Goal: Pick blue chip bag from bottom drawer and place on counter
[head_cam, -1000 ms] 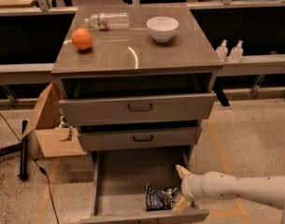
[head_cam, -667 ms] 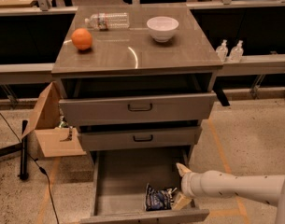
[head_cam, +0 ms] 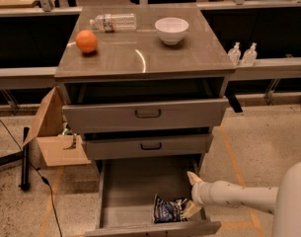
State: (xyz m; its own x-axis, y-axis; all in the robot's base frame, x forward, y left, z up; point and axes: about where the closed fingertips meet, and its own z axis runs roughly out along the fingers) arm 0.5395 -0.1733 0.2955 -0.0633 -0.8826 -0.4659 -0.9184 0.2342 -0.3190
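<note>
Blue chip bag (head_cam: pixel 169 209) lies crumpled in the front right corner of the pulled-out bottom drawer (head_cam: pixel 125 191), just behind its front panel. My gripper (head_cam: pixel 190 194) hangs inside the drawer on the bag's right, at the end of my pale arm, which comes in over the drawer's right wall. Its two fingers are spread apart and grasp nothing; the lower finger (head_cam: pixel 190 210) is at the bag's right edge. Above, the top drawer (head_cam: pixel 145 113) and the middle drawer (head_cam: pixel 147 146) stand partly open. On the counter (head_cam: pixel 155 58) sit an orange (head_cam: pixel 86 41), a plastic bottle (head_cam: pixel 113 21) on its side and a white bowl (head_cam: pixel 171 30). An open cardboard box (head_cam: pixel 54 137) stands on the floor beside the cabinet.
</note>
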